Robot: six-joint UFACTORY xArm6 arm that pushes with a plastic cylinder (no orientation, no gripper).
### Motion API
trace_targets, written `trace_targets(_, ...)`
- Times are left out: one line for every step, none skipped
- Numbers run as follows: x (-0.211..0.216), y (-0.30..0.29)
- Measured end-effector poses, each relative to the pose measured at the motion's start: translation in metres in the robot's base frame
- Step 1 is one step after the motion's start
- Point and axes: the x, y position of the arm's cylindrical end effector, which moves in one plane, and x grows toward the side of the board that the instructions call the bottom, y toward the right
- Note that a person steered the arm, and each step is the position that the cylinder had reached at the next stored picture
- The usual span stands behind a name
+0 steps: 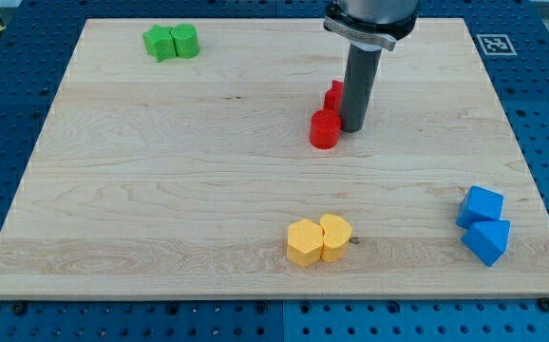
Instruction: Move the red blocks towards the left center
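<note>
Standing on the counter (160,171), my tip (354,129) touched the red cylinder (325,129) from the view's right; another red block (333,95) sat just behind. It had no fingers.

So on the board (113,190) the two green blocks (171,42) sit touching at the far left, the red cylinder (324,129) is mid-board just in front of another red block (334,95) with the tip (354,128) right beside both, the yellow pair (319,239) touches near centre, and the blue pair (484,223) is near right.
</note>
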Motion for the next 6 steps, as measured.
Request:
trace_targets(0.003,-0.001)
trace_targets(0.009,0.001)
trace_targets(0.009,0.001)
trace_targets(0.009,-0.007)
trace_targets(0.009,-0.024)
trace_targets(0.009,-0.024)
